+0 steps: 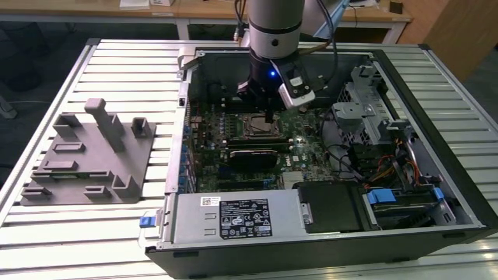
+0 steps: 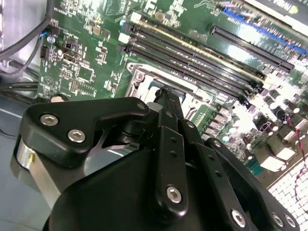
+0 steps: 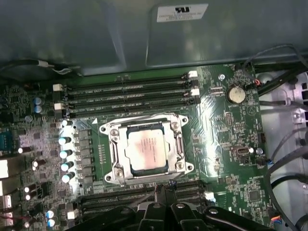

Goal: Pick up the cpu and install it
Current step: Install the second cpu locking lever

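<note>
So the cpu [image 3: 148,151] is sitting flat in the socket frame [image 3: 147,150] on the green motherboard [image 3: 226,139], pale silvery top facing up, with the metal rim of the frame all around it. In the first wrist view it looks square to the frame and nothing is touching it.

The tool [image 1: 270,118] hangs just above the board, right next to the socket, inside the open computer case [image 1: 435,192]. In the second wrist view the black fingers [image 2: 169,126] run close alongside each other down to a narrow tip with nothing held between them (the very tips are partly hidden behind the linkage, so I'm going by what shows). In the first wrist view the tip [image 3: 161,188] sits just beside the frame's edge, over the memory slots [image 3: 134,199] on that side, apart from the chip.

More memory slots [image 3: 130,98] run along the other side of the socket, and there's a coin battery [image 3: 235,93] near them.

Out on the slatted desk [image 1: 116,64], at the exterior view's left of the case, sits the grey plastic tray [image 1: 86,160] with its upright posts, well apart from the arm.
</note>
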`<state>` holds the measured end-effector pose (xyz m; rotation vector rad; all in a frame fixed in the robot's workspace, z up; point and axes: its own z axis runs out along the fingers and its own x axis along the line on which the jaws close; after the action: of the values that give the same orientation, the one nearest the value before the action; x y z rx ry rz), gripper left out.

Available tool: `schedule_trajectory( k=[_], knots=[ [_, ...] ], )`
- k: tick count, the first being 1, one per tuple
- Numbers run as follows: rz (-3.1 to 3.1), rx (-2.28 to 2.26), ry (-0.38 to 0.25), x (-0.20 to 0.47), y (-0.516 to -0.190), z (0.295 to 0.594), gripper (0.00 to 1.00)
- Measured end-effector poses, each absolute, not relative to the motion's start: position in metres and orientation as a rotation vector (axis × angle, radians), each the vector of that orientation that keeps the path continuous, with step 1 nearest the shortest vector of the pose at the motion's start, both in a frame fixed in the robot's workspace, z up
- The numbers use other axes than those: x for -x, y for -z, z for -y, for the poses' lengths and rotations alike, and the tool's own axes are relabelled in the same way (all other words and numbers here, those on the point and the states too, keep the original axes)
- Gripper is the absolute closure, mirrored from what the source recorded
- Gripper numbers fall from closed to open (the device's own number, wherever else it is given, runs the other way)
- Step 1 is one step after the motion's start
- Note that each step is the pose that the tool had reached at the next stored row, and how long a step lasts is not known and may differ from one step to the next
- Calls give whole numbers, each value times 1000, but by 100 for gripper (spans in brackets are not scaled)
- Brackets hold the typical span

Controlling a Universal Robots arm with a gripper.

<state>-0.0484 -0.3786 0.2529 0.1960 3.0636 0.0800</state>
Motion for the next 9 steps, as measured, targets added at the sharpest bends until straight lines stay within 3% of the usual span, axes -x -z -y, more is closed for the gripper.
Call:
schedule_trajectory(
  k=[9],
  knots=[
    [-3065,-189,-81,49,-249,388,89]
  ],
)
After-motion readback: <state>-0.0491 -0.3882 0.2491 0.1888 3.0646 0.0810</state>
